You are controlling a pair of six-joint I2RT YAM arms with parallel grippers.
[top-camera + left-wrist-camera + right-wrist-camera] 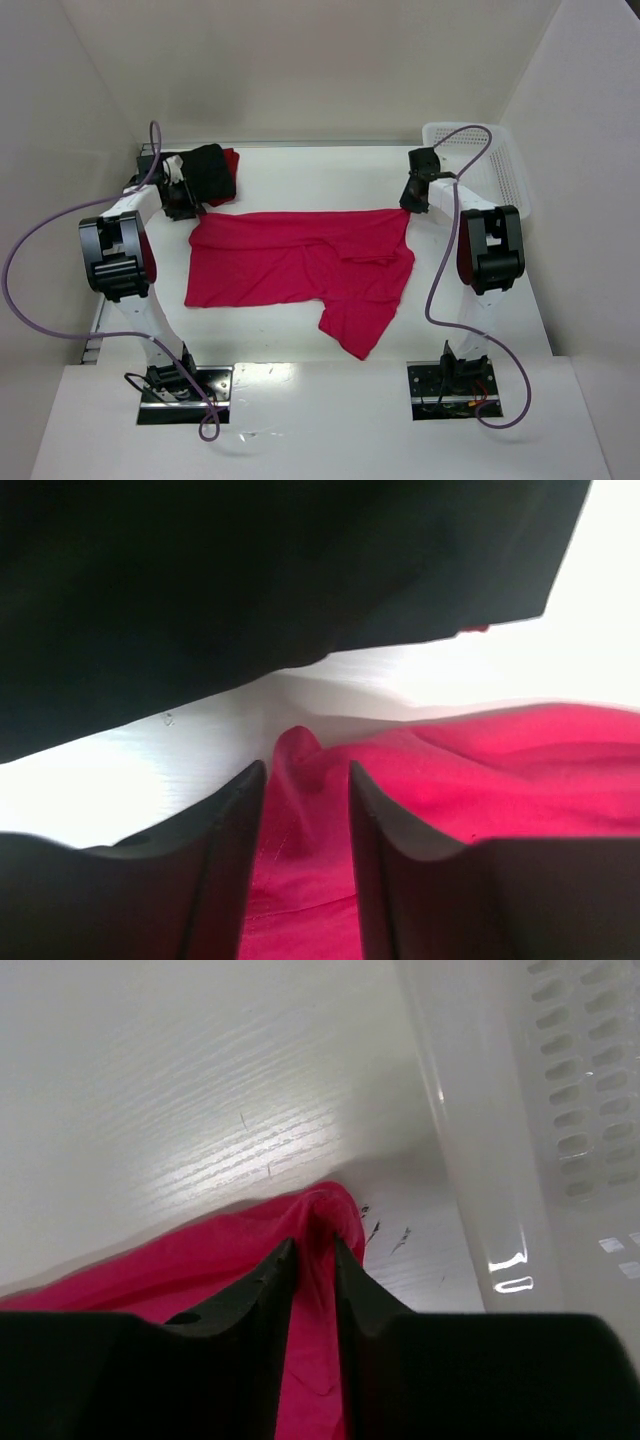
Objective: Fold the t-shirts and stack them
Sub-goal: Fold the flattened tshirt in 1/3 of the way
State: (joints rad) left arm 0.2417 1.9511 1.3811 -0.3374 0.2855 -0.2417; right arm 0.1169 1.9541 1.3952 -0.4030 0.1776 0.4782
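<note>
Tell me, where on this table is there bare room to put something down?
Free: the bare strip beyond the pink t-shirt, between the black t-shirt and the basket; also the strip in front of it, before the arm bases. Crowded: the back left corner, where the left end effector sits beside the black t-shirt.

A white plastic basket (512, 172) sits at the far right corner of the tabletop (300, 180), right up by the side wall. Its sides are full of little holes in neat rows, and its rim is smooth and shiny. The tabletop is white, with thin lines in it like wood. A few tiny dark marks (385, 1235) show on it just beside the basket. Plain pale walls (300, 60) stand around the back and both sides.
</note>
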